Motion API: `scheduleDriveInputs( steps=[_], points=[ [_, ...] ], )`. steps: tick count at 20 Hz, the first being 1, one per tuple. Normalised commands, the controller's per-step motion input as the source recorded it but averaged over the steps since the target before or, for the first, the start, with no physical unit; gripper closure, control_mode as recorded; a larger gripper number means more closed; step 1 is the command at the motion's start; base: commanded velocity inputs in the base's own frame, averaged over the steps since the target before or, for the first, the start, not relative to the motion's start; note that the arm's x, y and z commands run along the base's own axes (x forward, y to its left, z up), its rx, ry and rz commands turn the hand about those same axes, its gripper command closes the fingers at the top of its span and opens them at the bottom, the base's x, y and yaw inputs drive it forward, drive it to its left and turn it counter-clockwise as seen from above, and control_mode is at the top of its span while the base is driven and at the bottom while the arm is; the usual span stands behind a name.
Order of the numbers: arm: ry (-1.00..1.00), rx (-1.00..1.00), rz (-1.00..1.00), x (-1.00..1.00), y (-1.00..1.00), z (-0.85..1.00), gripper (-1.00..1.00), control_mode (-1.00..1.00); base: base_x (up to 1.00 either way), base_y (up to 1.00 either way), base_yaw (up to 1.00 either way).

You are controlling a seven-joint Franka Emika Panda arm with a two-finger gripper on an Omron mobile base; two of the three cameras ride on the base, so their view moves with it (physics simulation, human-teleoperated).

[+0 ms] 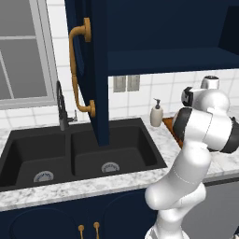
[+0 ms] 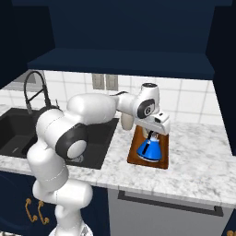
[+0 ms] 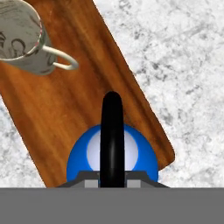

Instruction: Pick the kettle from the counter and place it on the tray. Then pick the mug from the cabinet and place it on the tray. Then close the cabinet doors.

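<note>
The blue kettle [image 2: 148, 150] stands at the near end of the reddish wooden tray [image 2: 162, 159] on the marble counter [image 2: 198, 156]. My gripper [image 2: 153, 136] is right above it. In the hand view my gripper [image 3: 112, 181] is shut on the kettle's [image 3: 83, 157] black upright handle. At the far end of the tray [image 3: 65, 109] a cream mug [image 3: 26, 39] with a loop handle stands upright. The navy cabinet [image 1: 172, 60] is open, its left door [image 1: 95, 70] swung out over the sink. Its shelf [image 2: 120, 62] looks bare from here.
A black double sink [image 1: 70, 154] with a dark tap [image 1: 60, 109] lies left of the tray. A cream soap bottle [image 1: 156, 113] stands by the tray's far left corner. The right cabinet door [image 2: 226, 69] hangs open at the right edge. Bare marble lies right of the tray.
</note>
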Motion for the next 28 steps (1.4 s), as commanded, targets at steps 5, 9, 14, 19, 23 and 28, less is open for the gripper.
scheduleDriveInputs(
  steps=[5, 9, 14, 19, 23, 28],
  points=[
    [0.0, 0.03, 0.07, 0.0, 0.0, -0.24, 1.0, -1.0, 0.0, 0.0, 0.0],
    [0.0, 0.0, 0.05, -0.04, 0.04, -0.21, -1.0, -1.0, 0.0, 0.0, 0.0],
    [0.0, 0.0, 0.0, -0.11, 0.0, -0.02, -1.0, -1.0, 0.0, 0.0, 0.0],
    [0.0, 0.0, 0.0, -0.28, 0.0, 0.2, -1.0, -1.0, 0.0, 0.0, 0.0],
    [-0.09, 0.0, 0.0, -0.52, 0.0, 0.63, -1.0, -1.0, 0.0, 0.0, 0.0],
    [-0.12, 0.0, 0.0, -0.82, 0.24, 0.18, -1.0, -1.0, 0.0, 0.0, 0.0]
  ],
)
